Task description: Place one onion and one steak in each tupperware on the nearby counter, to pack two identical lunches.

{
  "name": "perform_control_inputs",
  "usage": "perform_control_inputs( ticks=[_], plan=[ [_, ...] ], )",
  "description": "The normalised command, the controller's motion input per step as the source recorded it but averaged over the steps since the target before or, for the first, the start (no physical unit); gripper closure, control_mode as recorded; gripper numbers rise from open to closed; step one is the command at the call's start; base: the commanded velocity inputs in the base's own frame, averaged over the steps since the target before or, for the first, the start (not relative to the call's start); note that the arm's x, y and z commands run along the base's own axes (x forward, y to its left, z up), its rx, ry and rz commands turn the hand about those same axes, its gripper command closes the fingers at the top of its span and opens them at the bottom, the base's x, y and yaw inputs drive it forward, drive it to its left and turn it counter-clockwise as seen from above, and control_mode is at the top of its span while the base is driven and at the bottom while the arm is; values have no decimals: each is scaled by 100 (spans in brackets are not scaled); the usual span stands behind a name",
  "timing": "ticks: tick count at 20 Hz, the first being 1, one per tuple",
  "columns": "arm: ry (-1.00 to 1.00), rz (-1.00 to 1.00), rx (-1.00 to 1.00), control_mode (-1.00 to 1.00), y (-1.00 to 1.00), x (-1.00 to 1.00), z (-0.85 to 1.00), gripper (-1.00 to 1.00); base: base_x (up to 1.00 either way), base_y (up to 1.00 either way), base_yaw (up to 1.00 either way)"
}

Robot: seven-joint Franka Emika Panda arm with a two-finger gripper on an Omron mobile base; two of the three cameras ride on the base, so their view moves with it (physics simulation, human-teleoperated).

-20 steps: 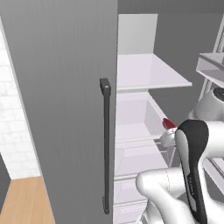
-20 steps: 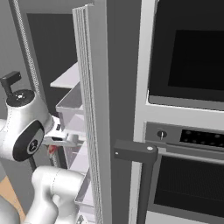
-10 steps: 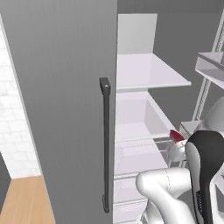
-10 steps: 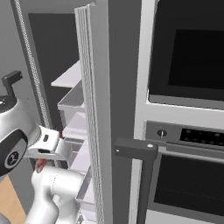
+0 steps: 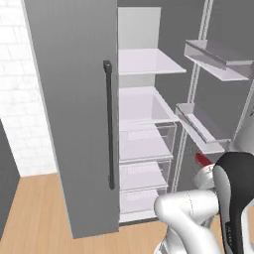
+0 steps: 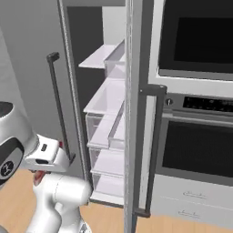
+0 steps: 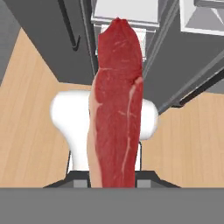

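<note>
A long raw red steak [image 7: 116, 109] with a pale fat edge stands upright in the hand view, and my gripper [image 7: 113, 178] is shut on its lower end. From the left base view, a red tip of the steak [image 5: 201, 158] shows by the hand, in front of the open fridge's right door. In the right base view a bit of the steak [image 6: 38, 176] peeks out under the white hand [image 6: 45, 156]. The onion, the tupperware and the counter are out of view.
The open fridge [image 5: 145, 134] holds white shelves and clear drawers. Its grey left door [image 5: 74, 99] with a dark handle [image 5: 108, 124] stands on the left. The right door's bins [image 5: 198, 126] jut out near the hand. A wall oven [image 6: 195, 150] stands at right. Wood floor [image 5: 34, 208] lies below.
The whole picture has shifted: the base has backed away from the fridge. The hand has drawn the steak out and down, still holding it.
</note>
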Motion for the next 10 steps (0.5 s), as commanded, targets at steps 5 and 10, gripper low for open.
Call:
perform_control_inputs(
  ticks=[5,10],
  plan=[
    [0,0,0,100,0,0,0,100,-52,-80,-32],
    [0,0,0,100,0,0,0,100,9,-96,-51]
  ],
)
